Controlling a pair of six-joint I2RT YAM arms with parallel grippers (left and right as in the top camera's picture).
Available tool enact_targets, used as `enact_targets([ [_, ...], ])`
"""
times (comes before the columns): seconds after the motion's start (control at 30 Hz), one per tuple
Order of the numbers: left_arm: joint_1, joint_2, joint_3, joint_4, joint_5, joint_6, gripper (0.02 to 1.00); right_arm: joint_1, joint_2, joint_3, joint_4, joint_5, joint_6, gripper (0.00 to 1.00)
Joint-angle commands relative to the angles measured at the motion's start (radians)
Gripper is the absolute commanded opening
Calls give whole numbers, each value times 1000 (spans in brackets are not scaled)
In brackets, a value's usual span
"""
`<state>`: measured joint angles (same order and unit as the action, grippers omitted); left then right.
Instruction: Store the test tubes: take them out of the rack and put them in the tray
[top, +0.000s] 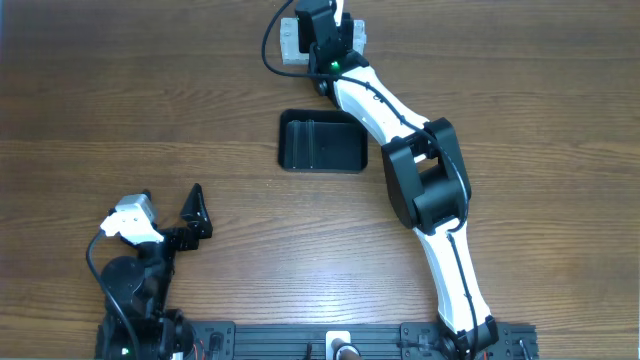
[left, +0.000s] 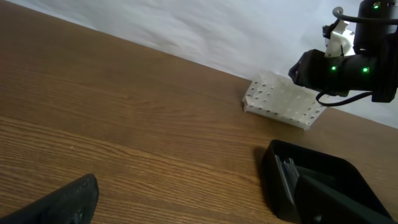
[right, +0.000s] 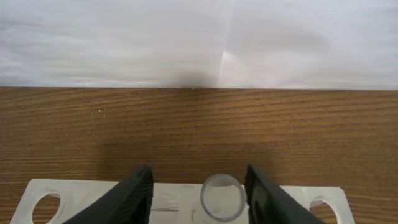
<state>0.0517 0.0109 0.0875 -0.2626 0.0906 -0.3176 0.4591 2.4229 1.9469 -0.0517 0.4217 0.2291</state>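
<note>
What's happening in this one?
The right arm is at the white rack on the table's far side. The right gripper is open, with a finger on either side of a clear test tube that stands in the rack and is not yet gripped. The black tray sits mid-table. The left gripper rests near its base, away from both.

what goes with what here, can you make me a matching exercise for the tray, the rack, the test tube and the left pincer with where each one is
Column 1:
1 tray
2 rack
3 test tube
4 left pincer

Column 2:
A upright in a rack hole, between the open fingers of the right pincer
B far side of the table, under the right arm's wrist
C middle of the table
D open and holding nothing, near the left arm's base

Pairs: 1-C, 2-B, 3-A, 4-D
</note>
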Motion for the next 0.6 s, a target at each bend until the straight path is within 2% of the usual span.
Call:
enact_targets([
  [0.03, -5, -7, -5, -3, 10, -1, 998, -13, 2, 18, -1, 14, -2, 393],
  [0.23, -5, -7, -5, -3, 10, -1, 1000, -15, 2, 18, -8, 14, -2, 259],
  [0.6, -5, -7, -5, -3, 10, -1, 1000, -15, 2, 18, -8, 14, -2, 154],
])
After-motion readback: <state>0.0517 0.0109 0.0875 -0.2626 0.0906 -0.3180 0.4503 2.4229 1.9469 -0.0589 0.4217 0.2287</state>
